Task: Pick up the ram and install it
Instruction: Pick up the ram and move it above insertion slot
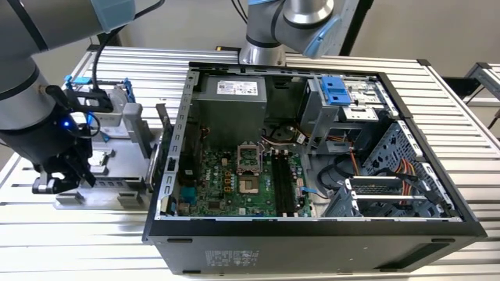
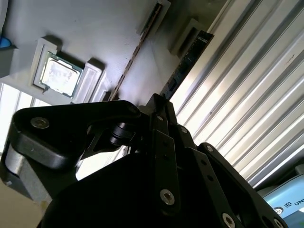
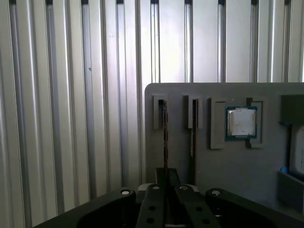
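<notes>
Grey tray (image 3: 228, 166): one ram (image 3: 165, 133), one chip (image 3: 241, 122)

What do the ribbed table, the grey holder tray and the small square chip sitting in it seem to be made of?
Table: likely aluminium, brushed and shiny; its ribs give bright streaks.
Holder tray: probably matte grey plastic, with no glare.
Square chip: silvery metal lid with a dull sheen, on a green board edge.
</notes>
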Robot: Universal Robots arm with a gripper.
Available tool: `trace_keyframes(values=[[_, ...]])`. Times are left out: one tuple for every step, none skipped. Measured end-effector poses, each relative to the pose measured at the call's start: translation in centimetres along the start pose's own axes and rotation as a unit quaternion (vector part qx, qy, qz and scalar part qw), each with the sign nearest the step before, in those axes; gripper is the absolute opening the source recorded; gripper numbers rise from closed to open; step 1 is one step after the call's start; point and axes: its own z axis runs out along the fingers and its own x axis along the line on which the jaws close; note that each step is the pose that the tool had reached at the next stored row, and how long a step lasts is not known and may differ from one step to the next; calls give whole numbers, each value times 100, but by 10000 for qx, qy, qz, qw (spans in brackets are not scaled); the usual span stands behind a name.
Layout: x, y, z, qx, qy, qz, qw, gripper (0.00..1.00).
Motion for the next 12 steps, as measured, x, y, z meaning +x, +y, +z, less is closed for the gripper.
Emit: trace_keyframes(values=[[0,0,-8,0,0,0,10000,0],[-1,0,-15,0,0,0,10000,0],[-1,0,-23,0,0,0,10000,0],[-1,0,-31,0,0,0,10000,0],[-1,0,-39,0,0,0,10000,0],[-1,0,-46,0,0,0,10000,0],[-2,0,-53,0,0,0,10000,0],[-2,-1,-59,0,0,0,10000,0],[-2,-1,-66,1,-1,0,10000,0],[-3,-1,-74,0,0,0,10000,0],[-3,-1,-80,0,0,0,10000,0],[-3,-1,-87,0,0,0,10000,0]])
